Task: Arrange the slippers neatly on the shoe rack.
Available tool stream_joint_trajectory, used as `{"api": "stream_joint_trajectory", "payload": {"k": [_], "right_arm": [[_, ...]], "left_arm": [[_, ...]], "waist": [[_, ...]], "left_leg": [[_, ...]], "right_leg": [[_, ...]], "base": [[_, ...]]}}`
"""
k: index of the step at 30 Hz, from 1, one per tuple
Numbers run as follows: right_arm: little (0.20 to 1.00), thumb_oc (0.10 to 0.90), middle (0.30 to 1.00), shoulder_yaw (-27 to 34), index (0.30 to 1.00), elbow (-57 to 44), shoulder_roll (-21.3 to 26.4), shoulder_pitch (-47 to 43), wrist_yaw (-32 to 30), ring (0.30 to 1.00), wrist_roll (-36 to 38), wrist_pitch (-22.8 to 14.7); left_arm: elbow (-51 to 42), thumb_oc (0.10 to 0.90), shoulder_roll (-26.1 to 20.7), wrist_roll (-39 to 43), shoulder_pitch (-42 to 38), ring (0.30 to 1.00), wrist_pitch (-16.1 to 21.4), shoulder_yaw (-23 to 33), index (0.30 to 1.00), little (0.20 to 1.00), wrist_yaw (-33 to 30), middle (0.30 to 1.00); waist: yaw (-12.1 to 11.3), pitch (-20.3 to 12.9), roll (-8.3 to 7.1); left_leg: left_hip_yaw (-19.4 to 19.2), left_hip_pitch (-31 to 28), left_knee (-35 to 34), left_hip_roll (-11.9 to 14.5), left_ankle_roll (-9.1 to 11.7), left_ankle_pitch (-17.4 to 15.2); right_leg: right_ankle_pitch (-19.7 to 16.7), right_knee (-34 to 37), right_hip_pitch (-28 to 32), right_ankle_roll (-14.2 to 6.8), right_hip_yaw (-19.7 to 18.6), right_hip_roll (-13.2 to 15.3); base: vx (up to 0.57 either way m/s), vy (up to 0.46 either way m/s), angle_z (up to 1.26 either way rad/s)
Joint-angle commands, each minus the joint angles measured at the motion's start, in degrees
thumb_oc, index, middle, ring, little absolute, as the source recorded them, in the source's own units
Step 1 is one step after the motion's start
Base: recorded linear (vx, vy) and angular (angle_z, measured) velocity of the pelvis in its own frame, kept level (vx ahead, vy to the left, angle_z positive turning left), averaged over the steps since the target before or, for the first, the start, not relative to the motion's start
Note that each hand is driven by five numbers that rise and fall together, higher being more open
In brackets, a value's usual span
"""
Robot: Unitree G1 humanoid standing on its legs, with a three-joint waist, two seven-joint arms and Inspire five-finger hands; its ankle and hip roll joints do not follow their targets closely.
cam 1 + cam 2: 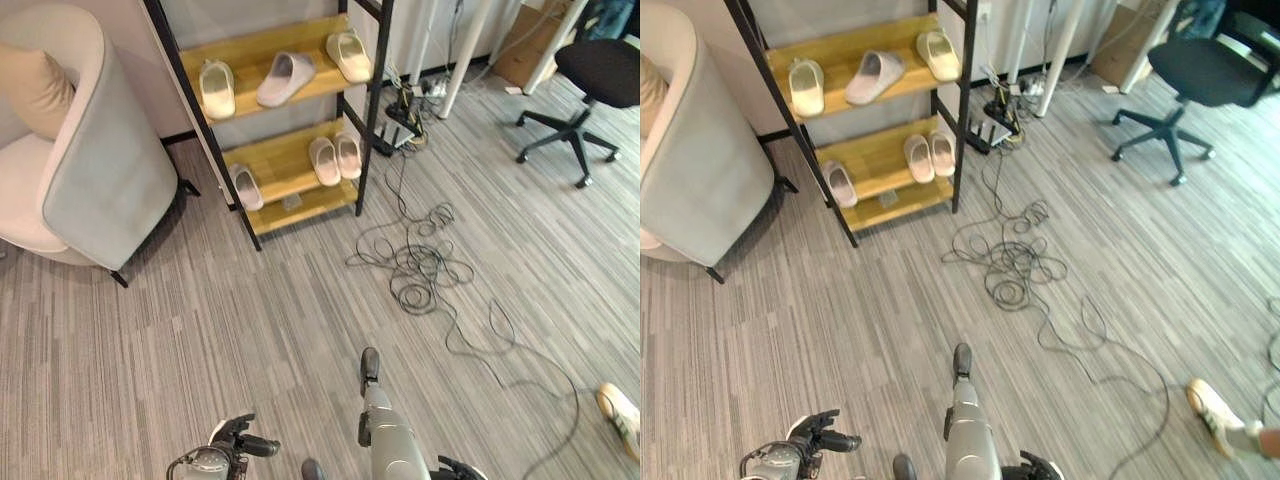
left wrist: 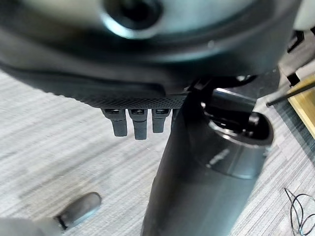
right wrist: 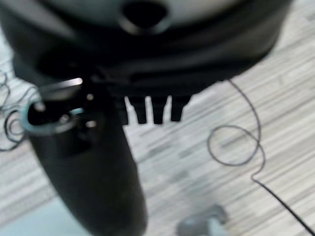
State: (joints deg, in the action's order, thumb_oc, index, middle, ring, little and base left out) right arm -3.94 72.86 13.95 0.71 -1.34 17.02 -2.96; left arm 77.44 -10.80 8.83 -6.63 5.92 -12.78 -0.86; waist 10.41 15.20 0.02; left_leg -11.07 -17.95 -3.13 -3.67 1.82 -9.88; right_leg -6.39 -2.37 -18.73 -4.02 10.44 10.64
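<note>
I am moving toward the shoe rack, still well short of it: two shelves are holding slippers (image 1: 336, 158) far ahead of my left hand (image 1: 240, 440), fingers relaxed and empty; right hand (image 3: 152, 108) likewise released, carrying nothing.

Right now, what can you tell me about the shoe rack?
The shoe rack has a black frame and wooden shelves, and stands on the grey floor beside an armchair. The upper shelf in view holds three pale slippers, spread apart and turned different ways. The lower shelf has a neat pair and one single slipper near its left front edge.
</note>
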Motion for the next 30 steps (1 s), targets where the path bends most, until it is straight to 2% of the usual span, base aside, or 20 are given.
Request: {"api": "stream_joint_trajectory", "payload": {"k": [1, 2, 3, 4, 6, 7, 8, 9, 10, 12, 14, 16, 18, 21, 23, 24, 25, 26, 27, 30], "right_arm": [[0.9, 0.8, 0.9, -0.1, 0.9, 0.1, 5.2, 1.4, 0.0, 0.9, 1.3, -0.8], [0.9, 0.8, 0.9, -0.1, 0.9, 0.1, 5.2, 1.4, 0.0, 0.9, 1.3, -0.8], [0.9, 0.8, 0.9, -0.4, 0.9, 1.5, 5.8, 1.4, -0.6, 0.9, 0.5, -0.6], [0.9, 0.8, 0.9, -0.6, 0.9, 1.8, 6.0, 1.1, -1.0, 0.9, 0.3, -0.5], [0.9, 0.8, 0.9, -1.9, 0.9, 1.2, 6.7, 0.3, -1.8, 0.9, 0.4, -0.4], [0.9, 0.8, 0.9, -2.3, 0.9, 0.8, 7.2, 0.1, -1.8, 0.9, 0.9, -0.6], [0.9, 0.8, 0.9, -2.3, 0.9, 0.8, 7.2, 0.1, -1.8, 0.9, 0.9, -0.6], [0.9, 0.8, 0.9, -2.2, 0.9, -0.6, 7.6, 0.4, -1.8, 0.9, 0.9, -1.2], [0.9, 0.8, 0.9, -2.2, 0.9, -0.7, 7.7, 0.4, -1.8, 0.9, 0.9, -1.2], [0.9, 0.8, 0.9, -2.3, 0.9, -2.3, 8.1, 0.3, -2.6, 0.9, 0.1, -1.6], [0.9, 0.8, 0.9, -2.6, 0.9, -3.1, 8.3, 0.1, -3.2, 0.9, -0.8, -1.7], [0.9, 0.8, 0.9, -4.3, 0.9, -6.7, 9.0, -0.1, -4.3, 0.9, -3.1, -2.1], [0.9, 0.8, 0.9, -5.8, 0.9, -10.1, 9.0, 0.1, -4.8, 0.9, -4.9, -2.3], [0.9, 0.8, 0.9, -6.6, 0.9, -16.9, 8.7, 1.7, -4.6, 0.9, -7.2, -2.5], [0.9, 0.8, 0.9, -6.5, 0.9, -20.2, 8.6, 2.8, -4.5, 0.9, -8.0, -2.6], [0.9, 0.8, 0.9, -6.4, 0.9, -22.9, 8.5, 3.8, -4.0, 0.9, -8.9, -2.6], [0.9, 0.8, 0.9, -6.4, 0.9, -22.9, 8.5, 3.8, -4.0, 0.9, -8.9, -2.6], [0.9, 0.8, 0.9, -6.4, 0.9, -27.6, 8.5, 4.3, -3.4, 0.9, -9.9, -2.8], [0.9, 0.8, 0.9, -6.4, 0.9, -27.6, 8.5, 4.3, -3.4, 0.9, -10.0, -2.7], [0.9, 0.8, 0.9, -7.7, 0.9, -34.7, 9.0, 4.2, -2.9, 0.9, -12.0, -3.5]], "left_arm": [[0.3, 0.8, -1.1, -3.8, 3.7, 0.9, -0.2, 1.5, 0.9, 0.9, -0.3, 0.9], [0.3, 0.8, -1.1, -3.8, 3.7, 0.9, -0.2, 1.5, 0.9, 0.9, -0.3, 0.9], [0.2, 0.8, -1.3, -2.7, 4.3, 0.9, -0.8, 1.9, 0.9, 0.9, -0.3, 0.9], [-0.4, 0.8, -1.6, -1.8, 4.6, 0.9, -1.0, 2.4, 0.9, 0.9, -0.3, 0.9], [-1.7, 0.8, -2.0, -0.3, 3.8, 0.9, -1.3, 2.3, 0.9, 0.9, -0.8, 0.9], [-2.6, 0.8, -1.7, 1.8, 3.1, 0.9, -0.9, 2.6, 0.9, 0.9, -0.9, 0.9], [-2.6, 0.8, -1.7, 1.8, 3.1, 0.9, -0.9, 2.6, 0.9, 0.9, -0.9, 0.9], [-3.3, 0.8, -1.3, 2.7, 3.1, 0.9, -0.3, 2.4, 0.9, 0.9, -0.9, 0.9], [-3.3, 0.8, -1.3, 2.7, 3.1, 0.9, -0.3, 2.4, 0.9, 0.9, -0.9, 0.9], [-4.1, 0.8, -1.1, 2.4, 2.8, 0.9, 0.1, 1.6, 0.9, 0.9, -1.3, 0.9], [-4.6, 0.8, -1.1, 2.3, 2.5, 0.9, 0.0, 1.4, 0.9, 0.9, -1.6, 0.9], [-5.7, 0.8, -1.2, 2.3, 2.2, 0.9, 0.2, 1.2, 0.9, 0.9, -3.0, 0.9], [-4.8, 0.8, -1.1, 2.5, 2.4, 0.9, -0.2, 2.0, 0.9, 0.9, -3.4, 0.9], [-2.1, 0.8, -1.3, 2.0, 4.0, 0.9, -1.3, 4.8, 0.9, 0.9, -3.5, 0.9], [-0.2, 0.8, -1.1, 1.1, 4.6, 0.9, -2.1, 6.2, 0.9, 0.9, -3.3, 0.9], [0.1, 0.8, -1.6, 0.6, 4.7, 0.9, -2.4, 6.9, 0.9, 0.9, -3.3, 0.9], [0.1, 0.8, -1.6, 0.6, 4.7, 0.9, -2.4, 6.9, 0.9, 0.9, -3.3, 0.9], [-0.8, 0.8, -2.2, 0.9, 4.6, 0.9, -2.5, 7.2, 0.9, 0.9, -2.7, 0.9], [-0.8, 0.8, -2.2, 0.9, 4.6, 0.9, -2.5, 7.2, 0.9, 0.9, -2.7, 0.9], [-1.0, 0.8, -4.0, 1.6, 3.5, 0.9, -2.7, 8.4, 0.9, 0.9, -3.7, 0.9]], "waist": [[0.8, -0.8, 0.96], [0.9, -0.9, 0.8], [0.2, -0.7, 0.68], [-0.7, -0.1, 0.03], [-3.0, 1.8, -1.9], [-4.8, 2.5, -2.9], [-4.9, 2.6, -2.84], [-6.1, 2.1, -2.98], [-6.1, 2.1, -3.03], [-7.3, 1.8, -3.06], [-8.0, 1.8, -3.01], [-10.0, 1.6, -2.75], [-11.0, 1.3, -2.8], [-10.7, -0.9, -2.86], [-10.5, -2.6, -3.52], [-10.6, -3.8, -4.27], [-10.6, -3.8, -4.31], [-10.2, -3.8, -4.75], [-10.2, -3.8, -4.8], [-8.6, -2.4, -4.12]], "left_leg": [[0.9, 2.8, 13.0, 8.6, 1.5, -7.1], [1.0, 3.0, 12.9, 8.5, 1.5, -6.9], [1.4, 10.6, 32.9, 14.0, 3.3, 3.2], [2.2, 13.9, 41.6, 15.6, 3.0, 7.6], [1.6, 19.5, 54.8, 18.4, 1.5, 8.7], [-2.0, 23.7, 55.4, 19.7, 1.0, 7.5], [-2.0, 23.7, 55.4, 19.8, 1.0, 7.4], [-5.0, 26.8, 47.9, 18.9, 1.1, 6.4], [-5.1, 26.6, 47.7, 18.8, 1.1, 6.4], [-9.0, 29.9, 37.5, 19.4, 2.0, 8.7], [-9.8, 30.8, 33.2, 19.5, 2.5, 10.2], [-8.5, 32.4, 21.4, 18.6, 3.6, 13.0], [-6.6, 32.3, 17.0, 18.6, 4.1, 14.2], [-8.6, 29.7, 13.1, 18.9, 4.1, 14.5], [-9.2, 28.4, 13.3, 17.5, 3.4, 13.1], [-9.6, 27.5, 13.9, 15.7, 2.0, 10.6], [-9.6, 27.5, 13.9, 15.6, 2.0, 10.5], [-9.4, 25.4, 13.3, 13.0, -0.1, 7.7], [-9.5, 25.5, 13.3, 12.9, -0.2, 7.7], [-8.3, 22.2, 12.4, 10.7, -2.3, 4.9]], "right_leg": [[2.4, -2.9, 2.5, -3.3, -2.9, 1.0], [2.3, -2.8, 2.4, -3.2, -2.9, 1.2], [4.9, -4.2, 5.6, 0.5, -1.9, -1.4], [6.3, -4.6, 7.5, 2.9, -1.4, -3.0], [9.3, -4.5, 12.2, 6.1, -1.0, -5.3], [11.4, -4.1, 15.8, 6.9, -0.7, -5.9], [11.4, -4.1, 15.9, 6.9, -0.8, -6.0], [12.6, -3.0, 18.9, 6.6, -0.8, -6.4], [12.7, -3.0, 19.0, 6.5, -0.8, -6.3], [14.0, -1.1, 23.0, 5.6, -0.4, -6.4], [14.6, -0.7, 24.2, 5.1, -0.3, -6.4], [16.3, 0.1, 27.3, 3.9, 0.6, -6.7], [17.3, 0.4, 29.2, 3.3, 0.6, -6.9], [18.6, 0.6, 31.2, 2.2, 0.6, -6.8], [19.4, -0.5, 31.7, 1.1, 1.1, -5.5], [18.8, -4.1, 30.9, -0.3, 1.4, -3.7], [18.8, -4.1, 30.8, -0.4, 1.4, -3.6], [14.5, -12.9, 27.2, -2.9, 1.1, -1.1], [14.5, -13.0, 27.1, -2.9, 1.0, -1.0], [8.3, -23.9, 19.6, -4.4, -1.7, 0.4]], "base": [[0.32, -0.253, 0.22], [0.3, -0.482, 0.04], [0.25, -0.54, -0.05], [0.37, -0.76, -0.01], [0.34, -0.55, -0.17], [0.28, -0.313, -0.43], [0.47, -0.212, -0.38], [0.27, -0.046, -0.39], [0.41, -0.057, -0.22], [0.35, -0.007, -0.04], [0.25, 0.027, -0.08], [0.44, 0.127, -0.24], [0.51, 0.183, -0.26], [0.38, 0.19, -0.33], [0.4, 0.271, -0.15], [0.18, 0.143, -0.06], [0.33, 0.332, 0.16], [0.15, 0.195, 0.32], [0.2, 0.275, 0.33], [0.16, 0.168, 0.29]]}}
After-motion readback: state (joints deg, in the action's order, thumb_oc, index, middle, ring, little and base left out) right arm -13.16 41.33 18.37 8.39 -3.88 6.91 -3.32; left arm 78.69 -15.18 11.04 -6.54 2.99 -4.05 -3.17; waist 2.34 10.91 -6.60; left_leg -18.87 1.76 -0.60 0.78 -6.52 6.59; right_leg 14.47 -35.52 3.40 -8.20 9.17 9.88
